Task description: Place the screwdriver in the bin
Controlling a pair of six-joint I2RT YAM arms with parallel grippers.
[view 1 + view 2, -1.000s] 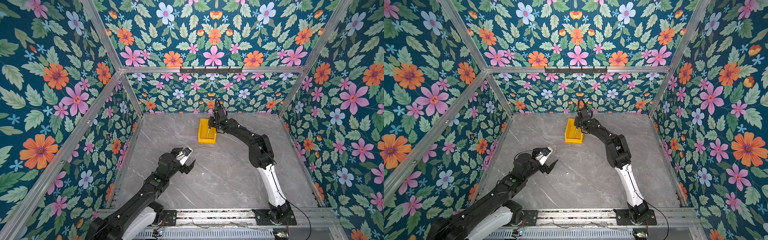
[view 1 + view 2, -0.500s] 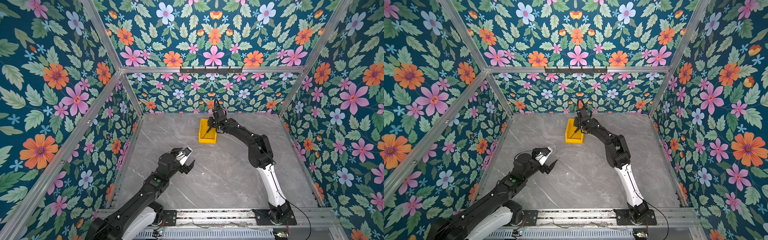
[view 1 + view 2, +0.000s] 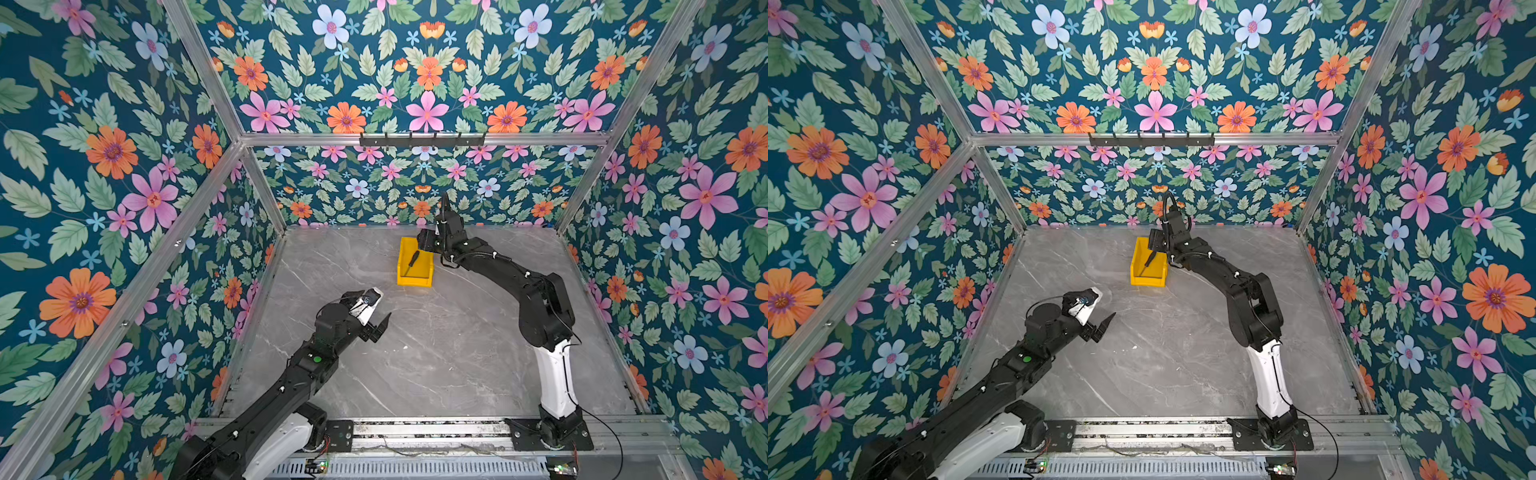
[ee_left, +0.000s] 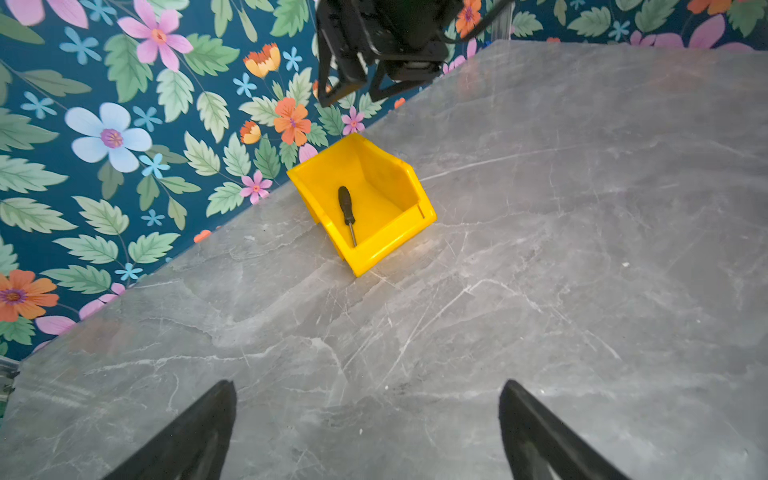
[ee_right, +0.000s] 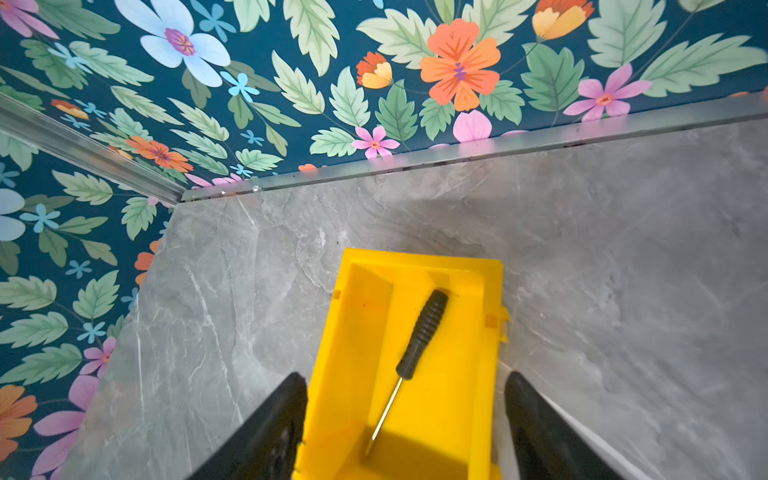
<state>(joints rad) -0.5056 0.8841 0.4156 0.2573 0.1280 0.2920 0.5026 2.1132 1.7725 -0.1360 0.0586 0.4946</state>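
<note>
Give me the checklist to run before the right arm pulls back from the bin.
1. The screwdriver lies flat inside the bin: ok.
2. The right gripper is open, with nothing between its fingers: ok.
3. The right gripper is clear of the bin; in the left wrist view it hangs above it with a gap: ok.
4. The bin stands upright on the table: ok.
5. The left gripper is open, empty and well away from the bin: ok.
6. The path back is free behind the right arm: cannot tell.
</note>
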